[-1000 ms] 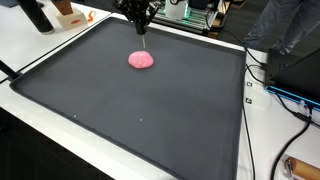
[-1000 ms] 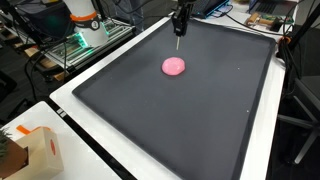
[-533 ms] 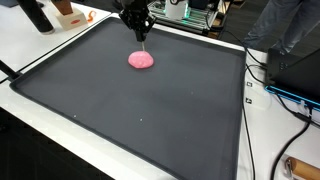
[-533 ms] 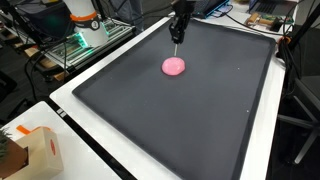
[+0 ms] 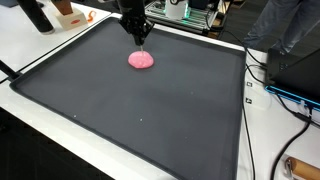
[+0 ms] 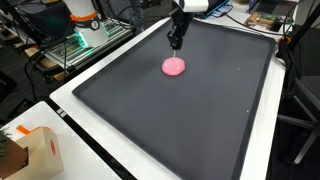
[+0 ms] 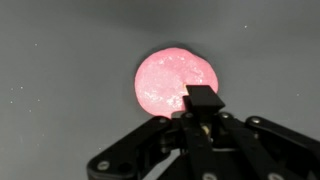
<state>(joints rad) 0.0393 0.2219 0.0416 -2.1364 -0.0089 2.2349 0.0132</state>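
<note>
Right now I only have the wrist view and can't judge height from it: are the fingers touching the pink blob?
Observer: No. In both exterior views the fingers hang above the pink blob, with a small gap showing between them.
Operator: Where does the blob sit on the surface?
Observer: On a large dark tray, in the half toward the end where the arm comes in.
Operator: Anything standing around the tray?
Observer: A cardboard box stands on the white table off the tray's corner at the end where the arm comes in.
</note>
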